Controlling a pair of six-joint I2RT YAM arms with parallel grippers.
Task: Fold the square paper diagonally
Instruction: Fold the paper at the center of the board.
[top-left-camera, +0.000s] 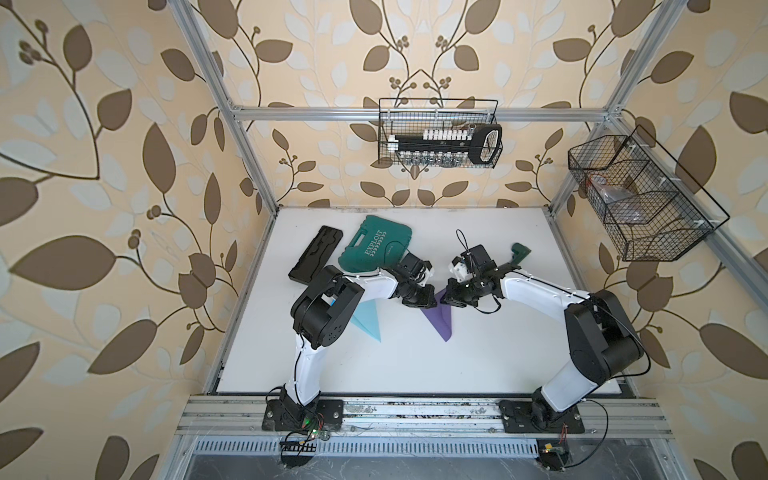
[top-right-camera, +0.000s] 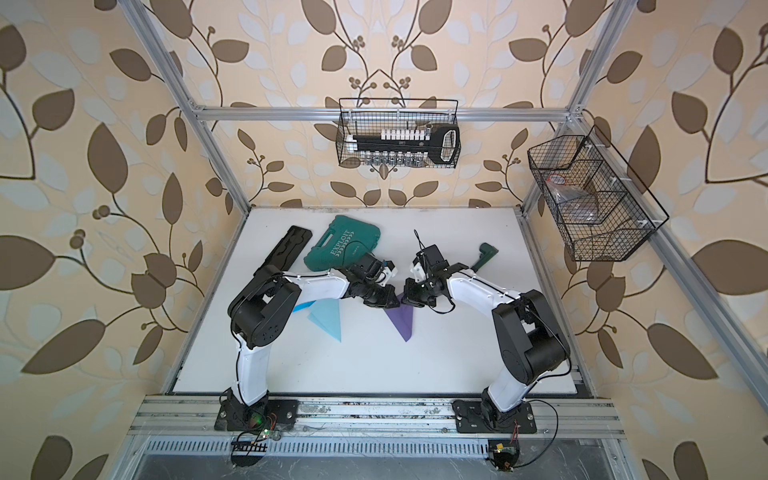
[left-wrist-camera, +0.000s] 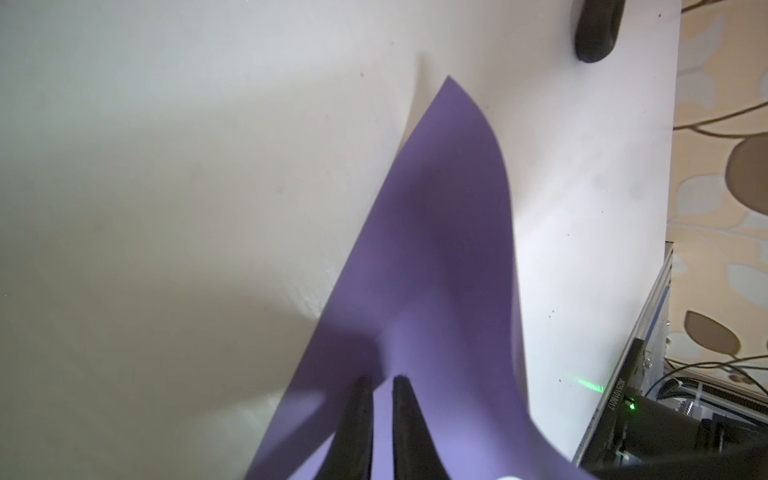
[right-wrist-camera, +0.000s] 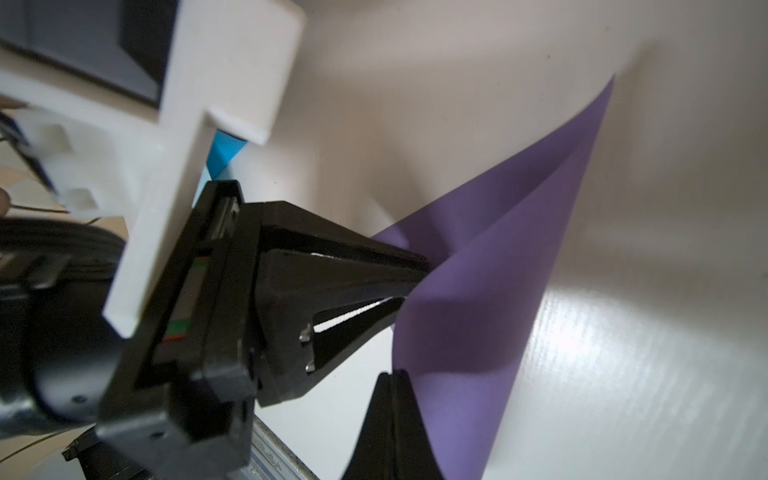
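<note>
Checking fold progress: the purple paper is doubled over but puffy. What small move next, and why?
Probably lower the left hand and right hand toward the table, closing the layers. Only the right hand pinches the purple paper at one end; its two layers bow apart, no crease pressed yet.

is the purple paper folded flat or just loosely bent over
Doubled over, not flat: in the right wrist view the purple paper shows two layers gaping apart, meeting at the far tip.
</note>
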